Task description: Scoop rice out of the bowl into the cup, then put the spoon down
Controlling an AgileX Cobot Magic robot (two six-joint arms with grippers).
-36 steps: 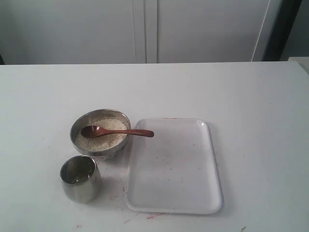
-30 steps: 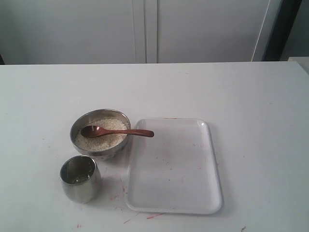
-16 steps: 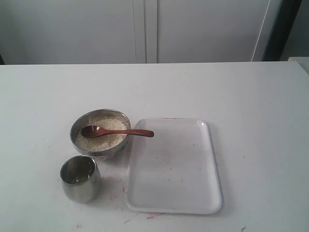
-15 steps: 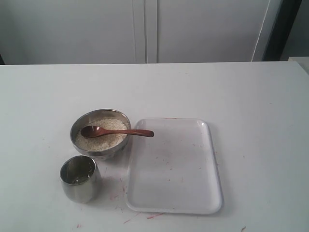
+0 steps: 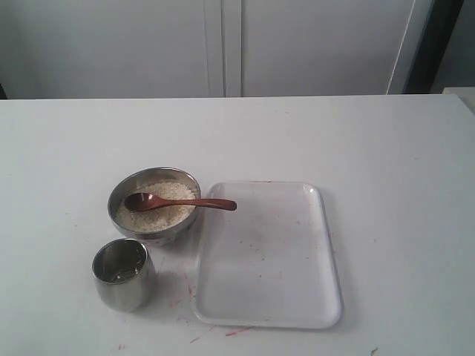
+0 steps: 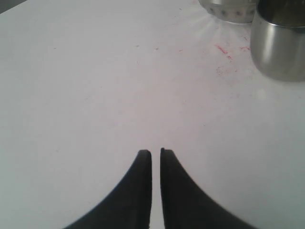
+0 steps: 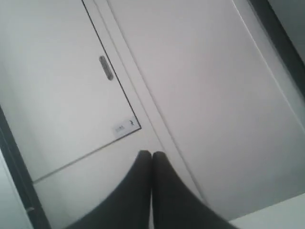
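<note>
The steel bowl [image 5: 117,196] stands left of centre on the white table, filled with white rice [image 5: 167,213]. The dark wooden spoon [image 5: 185,202] lies across it, head on the rice and handle over the rim toward the tray. The steel cup [image 5: 124,276] stands just in front of the bowl. Neither arm shows in the exterior view. My left gripper [image 6: 156,152] hovers over bare table, its black fingers nearly together with nothing between them; the cup [image 6: 279,45] and the bowl's edge [image 6: 226,9] lie well ahead of it. My right gripper [image 7: 152,153] is shut, empty, facing a cabinet.
A clear plastic tray [image 5: 267,256] lies right beside the bowl, under the spoon's handle tip. Faint red marks dot the table near the cup [image 5: 178,300]. White cabinet doors [image 5: 223,44] stand behind the table's far edge.
</note>
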